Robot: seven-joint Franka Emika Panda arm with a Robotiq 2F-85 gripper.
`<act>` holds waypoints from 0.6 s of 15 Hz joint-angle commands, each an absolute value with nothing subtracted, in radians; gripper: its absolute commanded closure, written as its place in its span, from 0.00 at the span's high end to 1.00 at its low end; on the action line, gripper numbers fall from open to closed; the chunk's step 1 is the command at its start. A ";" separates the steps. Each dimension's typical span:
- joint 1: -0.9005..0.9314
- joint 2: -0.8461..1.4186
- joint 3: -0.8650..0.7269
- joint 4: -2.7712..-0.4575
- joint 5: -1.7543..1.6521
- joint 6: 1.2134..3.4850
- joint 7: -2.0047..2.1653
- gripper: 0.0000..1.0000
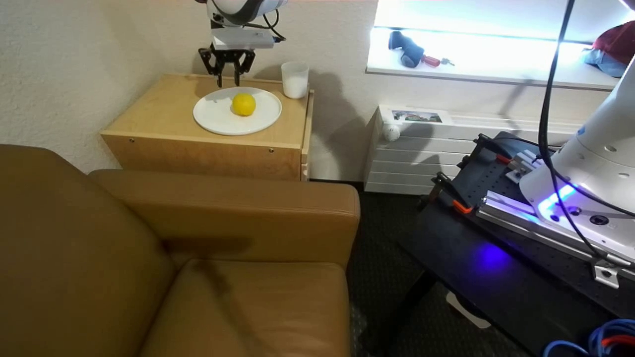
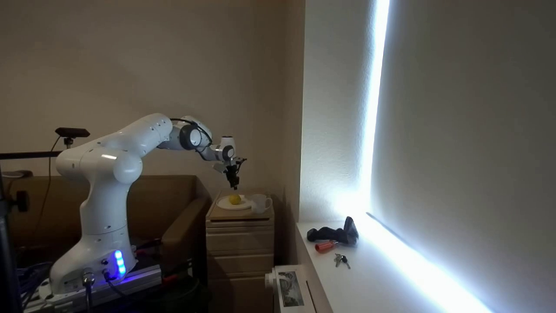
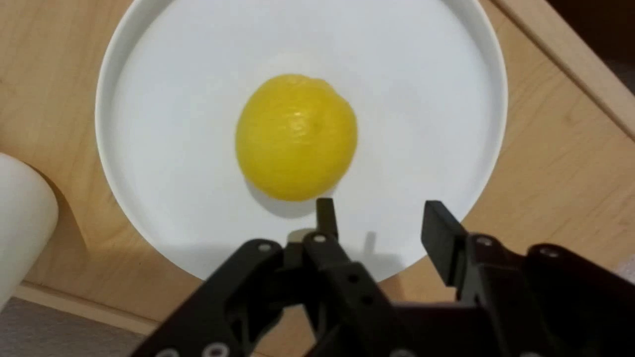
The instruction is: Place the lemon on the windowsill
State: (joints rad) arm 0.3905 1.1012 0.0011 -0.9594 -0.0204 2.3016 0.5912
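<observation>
Lemon [image 3: 296, 138] on white plate [image 3: 421, 109], well apart from windowsill [image 2: 369, 278]; jaws parted above plate

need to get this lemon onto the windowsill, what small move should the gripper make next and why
Probably open the gripper wider: in the wrist view its jaws stand apart, holding nothing, but the gap looks narrower than the lemon, which lies on the white plate.
</observation>
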 commanded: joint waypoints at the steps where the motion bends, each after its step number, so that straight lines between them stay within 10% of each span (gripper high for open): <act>1: 0.402 1.022 -0.014 -1.068 -0.027 2.315 0.625 0.72; 9: 0.395 0.993 -0.038 -1.175 -0.016 2.281 0.727 1.00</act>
State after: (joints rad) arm 0.3950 1.0501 -0.0309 -1.0776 -0.0202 2.2968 0.7034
